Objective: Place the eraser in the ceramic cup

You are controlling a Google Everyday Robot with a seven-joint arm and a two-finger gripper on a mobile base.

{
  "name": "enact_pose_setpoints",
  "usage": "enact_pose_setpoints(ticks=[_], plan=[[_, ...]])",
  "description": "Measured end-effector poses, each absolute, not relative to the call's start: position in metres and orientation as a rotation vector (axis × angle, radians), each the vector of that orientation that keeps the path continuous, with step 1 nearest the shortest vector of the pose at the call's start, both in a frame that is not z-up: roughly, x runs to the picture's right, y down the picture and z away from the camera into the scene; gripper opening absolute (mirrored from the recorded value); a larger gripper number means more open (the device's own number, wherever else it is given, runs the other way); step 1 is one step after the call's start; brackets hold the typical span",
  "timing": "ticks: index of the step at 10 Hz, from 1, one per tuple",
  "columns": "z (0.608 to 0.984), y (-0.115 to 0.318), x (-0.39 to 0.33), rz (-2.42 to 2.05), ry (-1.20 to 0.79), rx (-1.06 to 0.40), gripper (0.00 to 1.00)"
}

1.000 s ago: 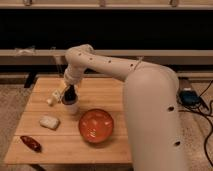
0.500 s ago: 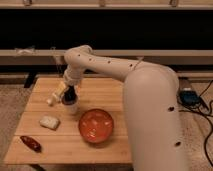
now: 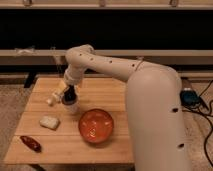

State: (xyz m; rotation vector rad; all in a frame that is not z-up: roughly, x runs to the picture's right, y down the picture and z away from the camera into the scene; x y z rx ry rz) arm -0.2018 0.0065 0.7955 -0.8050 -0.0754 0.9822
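Observation:
The eraser (image 3: 70, 93), a small black block, stands upright, clear of the wooden table (image 3: 107, 95). It is in the white ceramic cup (image 3: 70, 104), whose pale body shows just below it in the picture. My gripper (image 3: 62, 97) hangs over both at the table's back left. It is open, with one pale finger (image 3: 52, 99) reaching out to the lower left, apart from the eraser. The other finger is hidden behind the eraser and the wrist. Whether my gripper touches the eraser I cannot tell.
A wide orange-red bowl (image 3: 96, 125) sits in front and to the right of the cup. A flat off-white pad (image 3: 49, 122) lies front left, and a dark red elongated object (image 3: 31, 143) lies near the front left corner. My large white arm covers the table's right side.

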Motion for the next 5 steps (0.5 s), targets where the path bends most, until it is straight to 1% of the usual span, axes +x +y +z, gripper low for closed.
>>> enact_pose_setpoints(ticks=[3, 5], plan=[[0.774, 0.015, -0.211, 0.934, -0.099, -0.81, 0.52], [0.759, 0.024, -0.215, 0.9, -0.108, -0.815, 0.29]])
